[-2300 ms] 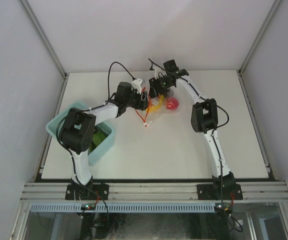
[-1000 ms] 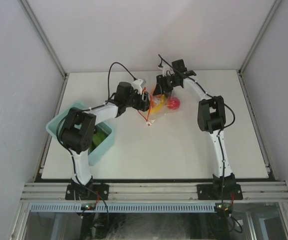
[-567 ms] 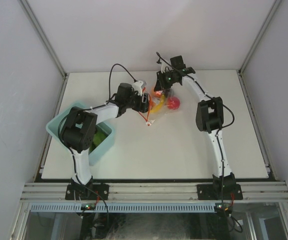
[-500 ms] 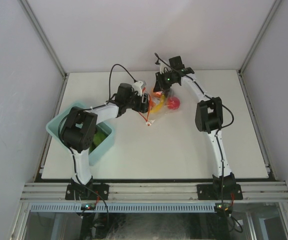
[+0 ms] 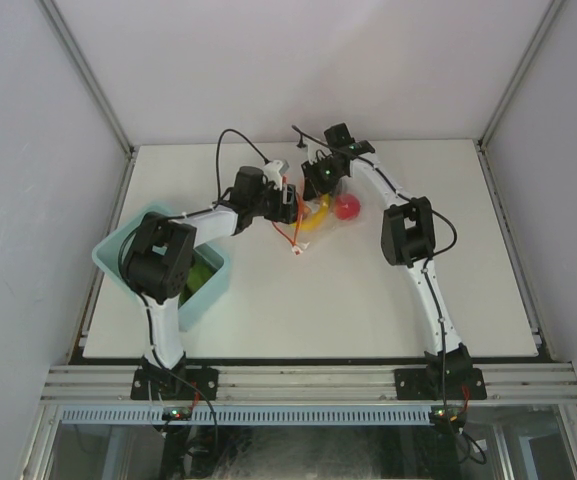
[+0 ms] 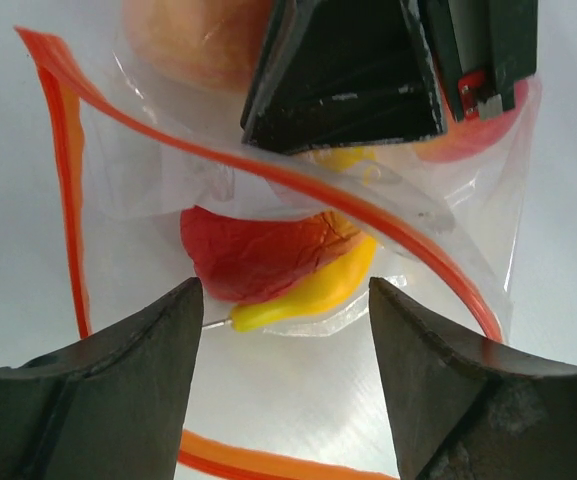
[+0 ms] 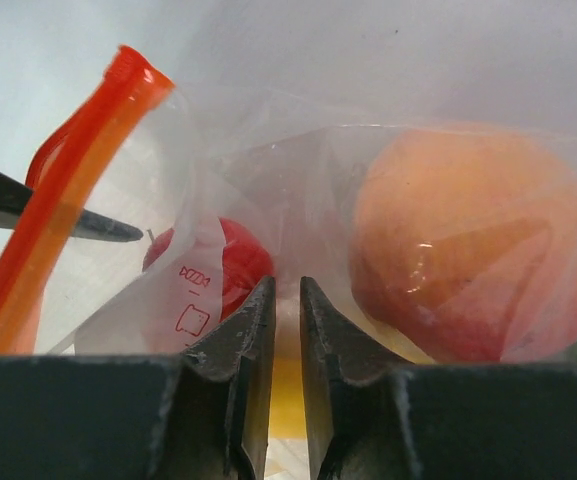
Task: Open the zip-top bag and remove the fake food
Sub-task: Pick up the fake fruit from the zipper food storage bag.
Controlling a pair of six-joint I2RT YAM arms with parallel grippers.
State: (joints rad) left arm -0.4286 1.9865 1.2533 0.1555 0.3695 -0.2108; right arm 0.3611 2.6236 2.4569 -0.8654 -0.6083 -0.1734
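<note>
Zip-top bag (image 5: 320, 212) lying on the worktop (image 5: 368, 300) toward its far side, between the two pincers, with its mouth parted. Left pincer (image 6: 286, 330): released, fingers spread wide at the bag's mouth and gripping nothing; the red-orange zip strip (image 6: 64, 150) loops across just ahead of it. Right pincer (image 7: 288, 300): clenched to a narrow slit on a fold of the bag's clear film, reaching in from the far side. Fake food (image 5: 346, 207) inside the bag: red apple (image 6: 268, 255), yellow banana (image 6: 313, 290) touching it, and peach-coloured fruit (image 7: 468, 250) just beside the right pincer. White slider (image 5: 294, 252) rests on the worktop at the bag's near side. Light blue bin (image 5: 196, 310), well apart at the left, holds a green piece (image 5: 204, 272).
</note>
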